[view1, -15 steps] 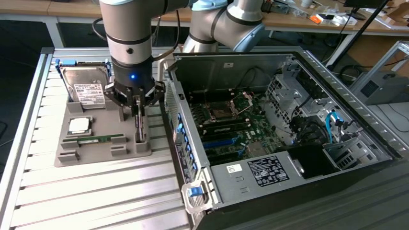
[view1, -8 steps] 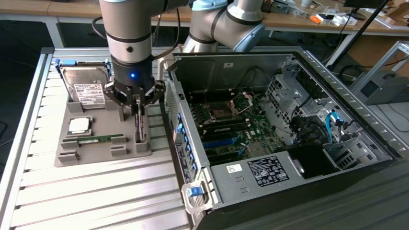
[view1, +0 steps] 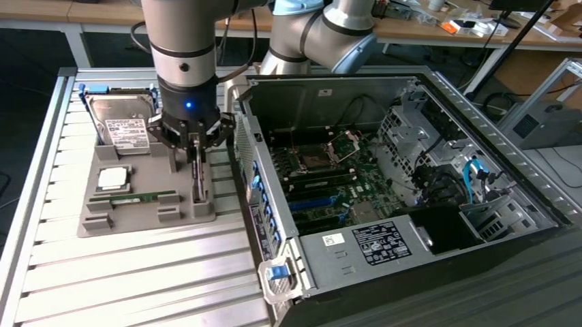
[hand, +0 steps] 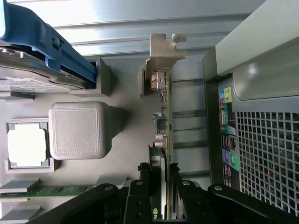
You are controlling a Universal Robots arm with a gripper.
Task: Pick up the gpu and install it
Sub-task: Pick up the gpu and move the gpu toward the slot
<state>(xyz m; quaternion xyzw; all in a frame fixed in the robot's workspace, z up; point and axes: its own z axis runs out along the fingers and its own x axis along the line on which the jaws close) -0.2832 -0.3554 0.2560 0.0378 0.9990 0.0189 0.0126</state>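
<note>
Gripper [view1: 196, 146] is clamping the gpu [hand: 164, 116] by its upper edge, one finger on each face. The card is standing on edge in its slot in the grey tray [view1: 136, 219], just beside the open computer case [view1: 364, 252]. I am judging the grasp made, while the lift and the seating on the motherboard [view1: 318, 178] are not yet done. The tray is resting on a ribbed metal table [view1: 136, 283], and cluttered desks [view1: 418, 30] are lining the room behind.
</note>
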